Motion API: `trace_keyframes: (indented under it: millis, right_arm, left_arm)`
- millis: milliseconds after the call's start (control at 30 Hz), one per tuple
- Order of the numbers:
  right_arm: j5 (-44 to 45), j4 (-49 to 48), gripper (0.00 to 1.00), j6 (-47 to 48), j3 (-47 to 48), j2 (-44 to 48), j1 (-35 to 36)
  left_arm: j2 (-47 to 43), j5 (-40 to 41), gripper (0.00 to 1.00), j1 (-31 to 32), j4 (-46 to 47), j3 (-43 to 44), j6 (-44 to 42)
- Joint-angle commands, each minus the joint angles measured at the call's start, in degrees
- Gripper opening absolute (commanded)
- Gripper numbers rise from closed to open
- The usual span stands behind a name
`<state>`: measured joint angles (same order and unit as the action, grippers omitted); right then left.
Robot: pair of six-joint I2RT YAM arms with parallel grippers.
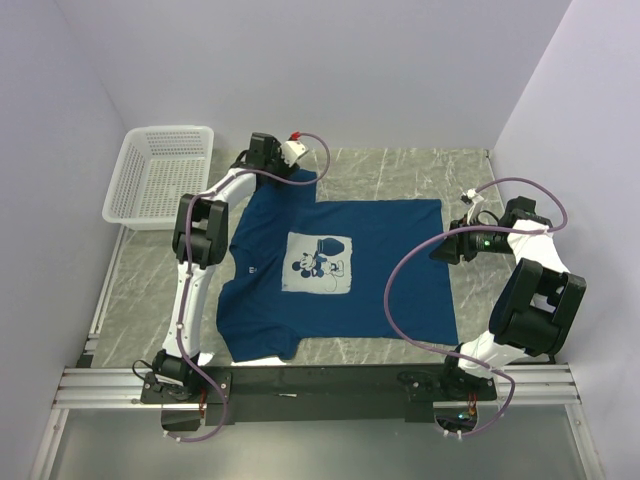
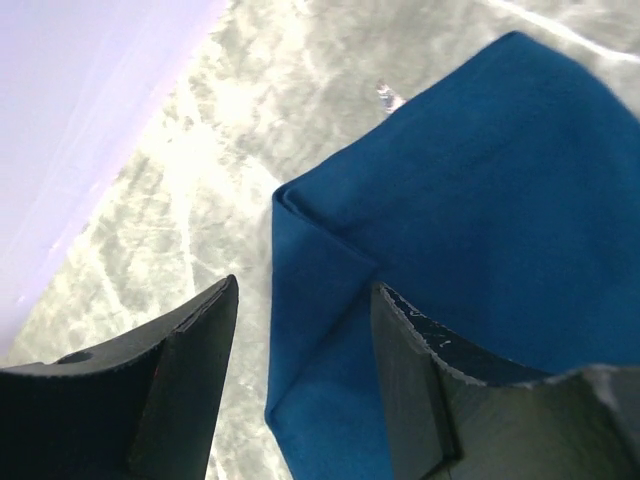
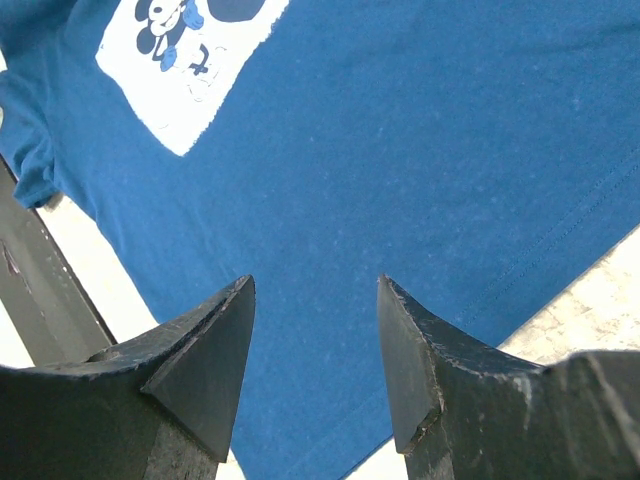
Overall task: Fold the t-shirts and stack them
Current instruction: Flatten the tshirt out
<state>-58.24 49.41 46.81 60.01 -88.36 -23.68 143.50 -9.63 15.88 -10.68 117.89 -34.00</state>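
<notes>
A navy t-shirt lies spread flat on the marble table with its pale cartoon-mouse print facing up. My left gripper hovers over the far left sleeve. In the left wrist view its fingers stand apart, and the folded-over sleeve lies beneath the left gripper, not gripped. My right gripper is at the shirt's right hem. In the right wrist view the right gripper is open over the t-shirt's blue cloth, with nothing between the fingers and the print farther off.
A white lattice basket stands at the back left, close to the left wall. The arms' mounting rail runs along the near table edge. Purple cables loop over the shirt's right half. Walls close in on three sides.
</notes>
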Motion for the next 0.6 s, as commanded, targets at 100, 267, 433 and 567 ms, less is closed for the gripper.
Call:
trace_keyframes:
  millis: [100,267,433,567]
  right_arm:
    - [-1.97,1.13,0.59,0.92,2.57,-0.15,-0.66]
    - [-1.88,1.13,0.59,0.92,2.57,-0.24,-0.75]
    - [-1.88,1.04,0.59,0.92,2.57,-0.32,-0.84]
    - [-1.79,1.13,0.59,0.92,2.48,-0.24,-0.84]
  left_arm:
    - [2.57,2.85,0.61,-0.32,2.76,1.12,-0.98]
    - [3.28,6.02,0.52,-0.50,5.93,1.38,0.07]
    - [3.36,5.94,0.52,-0.59,6.46,2.35,0.60]
    - [3.63,5.06,0.48,-1.20,6.37,3.14,1.39]
